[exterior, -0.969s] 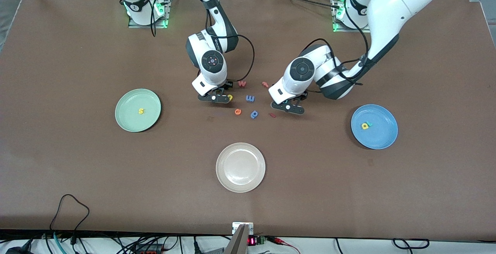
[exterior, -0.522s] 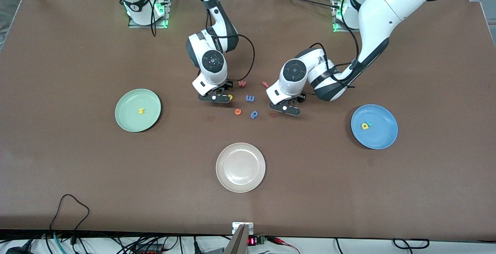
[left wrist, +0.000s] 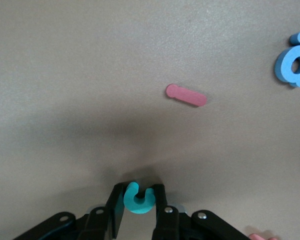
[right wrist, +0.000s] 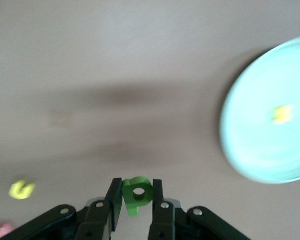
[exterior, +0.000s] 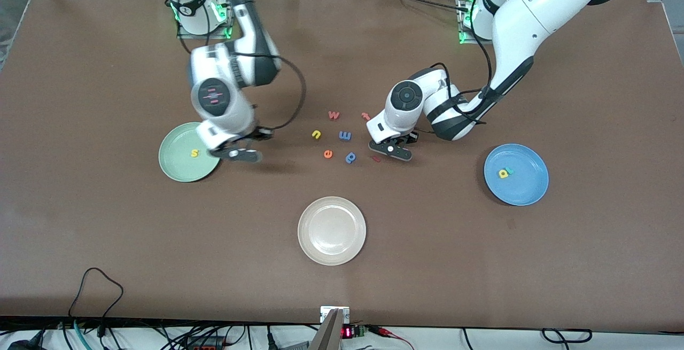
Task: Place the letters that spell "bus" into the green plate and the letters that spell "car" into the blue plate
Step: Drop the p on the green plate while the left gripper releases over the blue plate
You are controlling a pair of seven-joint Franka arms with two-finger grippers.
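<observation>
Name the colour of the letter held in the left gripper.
Teal; the "c" shows best in the left wrist view, between the left gripper fingers.

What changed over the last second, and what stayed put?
The right gripper left the letter cluster with the green b pinched and swung to the green plate rim. The left gripper shifted slightly toward the cluster and closed on the teal c. Unmoved: the yellow u, yellow s, the blue plate with its two letters, the white plate.
</observation>
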